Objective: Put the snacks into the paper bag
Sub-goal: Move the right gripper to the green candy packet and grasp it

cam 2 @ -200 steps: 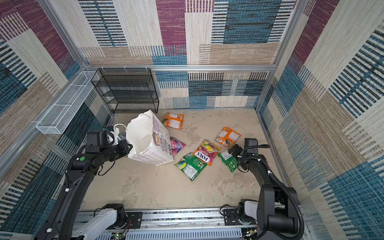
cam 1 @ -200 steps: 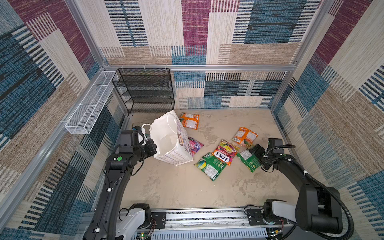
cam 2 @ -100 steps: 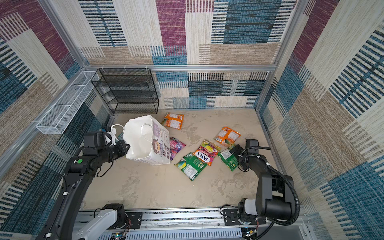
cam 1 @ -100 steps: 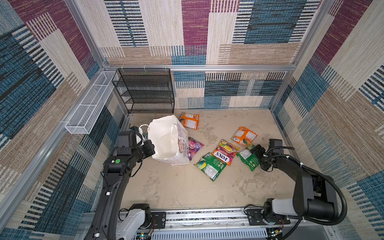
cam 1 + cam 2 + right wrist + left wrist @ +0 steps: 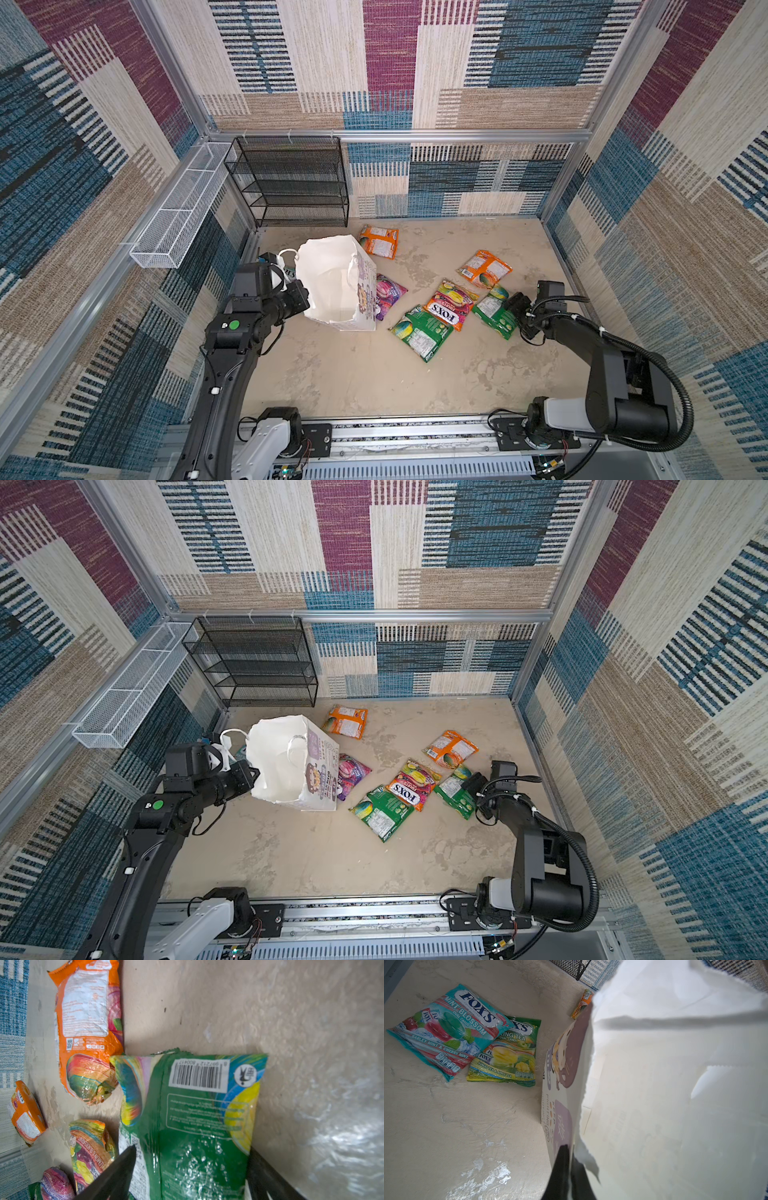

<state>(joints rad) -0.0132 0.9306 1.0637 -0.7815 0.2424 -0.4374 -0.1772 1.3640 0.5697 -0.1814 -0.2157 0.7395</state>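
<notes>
My left claw [image 5: 569,1160] is clamped together on the rim of the paper bag [image 5: 332,282], which stands open at the left of the counter [image 5: 374,374]. My right claw [image 5: 192,1149] is apart, its 2 fingers astride the green packet [image 5: 187,1115]. I should close gently, then lift high before crossing.

Probably a lab test booth: patterned fabric walls [image 5: 386,62], aluminium frame [image 5: 415,135], rail-mounted arms [image 5: 220,374].

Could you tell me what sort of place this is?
Probably a robot test cell: patchwork fabric walls on an aluminium frame, with a left arm and right arm mounted on a rail.
</notes>
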